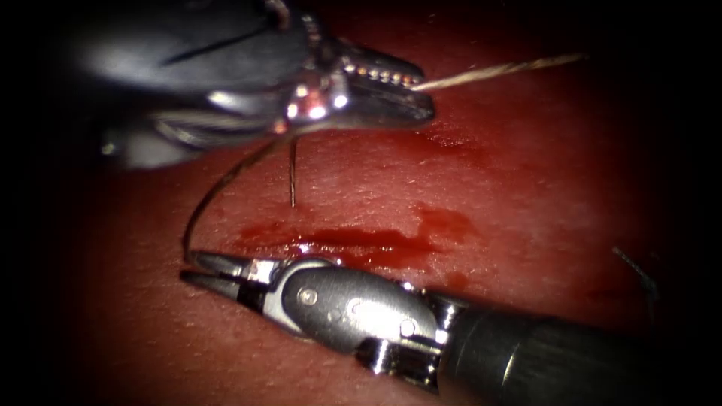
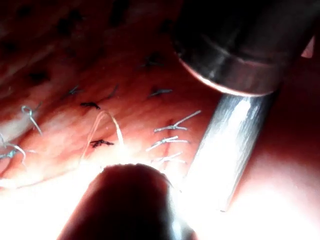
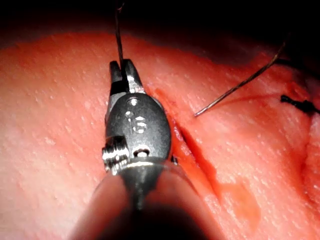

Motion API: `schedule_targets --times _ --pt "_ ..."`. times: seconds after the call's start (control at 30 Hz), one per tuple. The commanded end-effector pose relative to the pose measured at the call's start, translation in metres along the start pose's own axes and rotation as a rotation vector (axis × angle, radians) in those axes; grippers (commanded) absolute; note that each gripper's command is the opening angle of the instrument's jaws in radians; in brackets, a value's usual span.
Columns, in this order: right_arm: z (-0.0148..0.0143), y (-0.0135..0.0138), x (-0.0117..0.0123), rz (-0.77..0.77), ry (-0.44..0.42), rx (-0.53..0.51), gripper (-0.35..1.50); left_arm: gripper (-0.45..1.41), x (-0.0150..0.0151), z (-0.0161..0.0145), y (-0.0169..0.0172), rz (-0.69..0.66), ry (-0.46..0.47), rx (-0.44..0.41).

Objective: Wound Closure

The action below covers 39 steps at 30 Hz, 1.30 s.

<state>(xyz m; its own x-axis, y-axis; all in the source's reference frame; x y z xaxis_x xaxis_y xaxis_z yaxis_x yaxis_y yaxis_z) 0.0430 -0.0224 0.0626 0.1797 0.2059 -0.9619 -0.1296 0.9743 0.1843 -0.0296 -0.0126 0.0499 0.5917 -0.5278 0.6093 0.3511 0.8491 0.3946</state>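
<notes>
The right hand (image 1: 197, 269) pinches the thin curved dark thread (image 1: 218, 188) at its 8 o'clock end, clear of the red pork tissue (image 1: 526, 188); the left hand (image 1: 410, 94) clamps the pale braided thread (image 1: 496, 71). The needle looks stiff and slippery, best gripped mid-curve.

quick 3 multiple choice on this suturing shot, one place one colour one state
1. The red fluid lies: A between the two end effectors; B right of both; C on a shaft.
2. The thread in the left end effector is: A blue; B pale tan; C green.
3. The right end effector is: A wide open; B holding a swab; C shut on a thin dark curved strand.

A: the fluid sits on the tissue between them.
B: it looks pale.
C: the jaws pinch the strand; it is thread.
</notes>
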Motion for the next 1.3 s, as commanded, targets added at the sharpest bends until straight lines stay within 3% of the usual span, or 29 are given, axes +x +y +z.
schedule_targets --times 0.03,0.23,0.47,0.67,0.73,1.07,1.2,1.3 --pt "0.0005 0.0002 0.0 0.0 0.003 0.001 -0.35 -0.45 -0.0003 0.0005 0.0003 0.009 -0.008 0.009" --pt "-0.0015 0.0005 0.0007 0.009 0.013 0.021 -0.35 -0.45 0.002 -0.0021 0.0022 0.075 -0.061 0.009" --pt "-0.0077 0.0022 0.0044 0.046 0.08 0.108 -0.35 -0.45 0.0084 -0.0093 0.0046 0.15 -0.179 -0.028" --pt "-0.01 0.0035 0.0056 0.067 0.097 0.091 -0.35 -0.45 0.0112 -0.0126 0.0055 0.174 -0.258 -0.072" --pt "-0.0099 0.004 0.0054 0.076 0.075 0.055 -0.35 -0.45 0.0119 -0.0138 0.0051 0.201 -0.329 -0.068" --pt "-0.0089 0.0044 0.0049 0.094 0.081 0.026 -0.33 -0.45 0.013 -0.0116 0.0038 0.216 -0.546 -0.118" --pt "-0.0085 0.0049 0.0047 0.101 0.111 -0.002 0.93 -0.45 0.0136 -0.0099 0.0035 0.218 -0.597 -0.163" --pt "-0.0081 0.0052 0.0047 0.113 0.11 -0.008 1.35 -0.45 0.0141 -0.0083 0.0035 0.224 -0.626 -0.187"
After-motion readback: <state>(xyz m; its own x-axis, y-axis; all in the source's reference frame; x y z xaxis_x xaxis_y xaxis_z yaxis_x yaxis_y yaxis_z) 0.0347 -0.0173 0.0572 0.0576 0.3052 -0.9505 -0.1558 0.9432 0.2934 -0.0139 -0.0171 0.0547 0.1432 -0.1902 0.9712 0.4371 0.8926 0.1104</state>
